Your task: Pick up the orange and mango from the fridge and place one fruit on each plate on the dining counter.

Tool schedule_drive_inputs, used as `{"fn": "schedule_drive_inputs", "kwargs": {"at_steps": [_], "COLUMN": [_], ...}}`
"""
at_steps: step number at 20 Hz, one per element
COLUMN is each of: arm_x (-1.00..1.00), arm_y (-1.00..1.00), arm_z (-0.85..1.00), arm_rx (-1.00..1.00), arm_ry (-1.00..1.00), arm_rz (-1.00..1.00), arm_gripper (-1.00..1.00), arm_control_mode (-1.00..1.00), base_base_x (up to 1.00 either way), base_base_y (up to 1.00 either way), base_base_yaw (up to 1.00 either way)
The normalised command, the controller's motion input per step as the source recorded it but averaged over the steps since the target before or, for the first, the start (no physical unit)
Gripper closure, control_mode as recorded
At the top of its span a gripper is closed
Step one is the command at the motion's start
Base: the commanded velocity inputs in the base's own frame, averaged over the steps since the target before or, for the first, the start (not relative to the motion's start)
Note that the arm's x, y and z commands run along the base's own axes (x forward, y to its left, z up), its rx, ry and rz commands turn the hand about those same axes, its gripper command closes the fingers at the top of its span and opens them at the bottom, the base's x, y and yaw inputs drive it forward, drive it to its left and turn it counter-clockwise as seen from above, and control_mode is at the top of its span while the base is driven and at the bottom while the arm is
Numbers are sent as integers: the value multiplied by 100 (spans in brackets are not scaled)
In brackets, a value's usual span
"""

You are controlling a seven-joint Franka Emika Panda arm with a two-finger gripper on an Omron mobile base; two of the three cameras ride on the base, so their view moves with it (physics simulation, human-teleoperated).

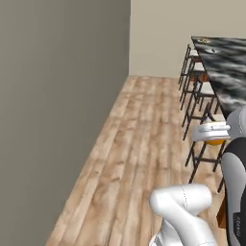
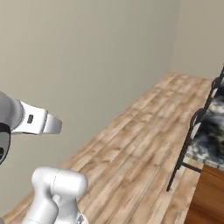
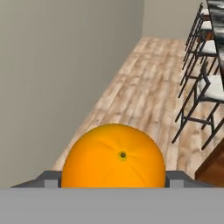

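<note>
The orange (image 3: pixel 114 156), bright and round, sits between my two dark fingertips (image 3: pixel 47 179) in the hand view; my gripper (image 3: pixel 113 180) is shut on it. From the left base view, a sliver of the orange (image 1: pixel 215 141) peeks out under the white hand (image 1: pixel 211 131) at the right. The dining counter (image 1: pixel 225 67) with its black-and-white marbled top runs along the right side, and its near corner (image 2: pixel 213 133) shows in the right base view. The mango, the fridge and the plates are out of view.
Stools with white seats (image 1: pixel 198 91) and dark metal legs line the counter's near side (image 3: pixel 205 83). A plain grey wall (image 1: pixel 62 105) runs along the left. Wooden floor (image 1: pixel 144 144) stretches ahead between wall and stools.
</note>
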Motion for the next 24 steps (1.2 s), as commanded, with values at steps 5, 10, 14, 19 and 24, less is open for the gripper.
{"fn": "schedule_drive_inputs", "kwargs": {"at_steps": [5,10,14,19,24], "arm_x": [0,0,0,0,0], "arm_y": [0,0,0,0,0], "arm_z": [0,0,0,0,0], "arm_rx": [0,0,0,0,0], "arm_ry": [0,0,0,0,0], "arm_rz": [0,0,0,0,0], "arm_gripper": [100,100,100,100,100], "arm_control_mode": [100,100,100,100,100], "base_base_x": [100,100,100,100,100], "base_base_y": [83,89,92,92,93], "base_base_yaw": [-67,-63,-59,-58,-54]}}
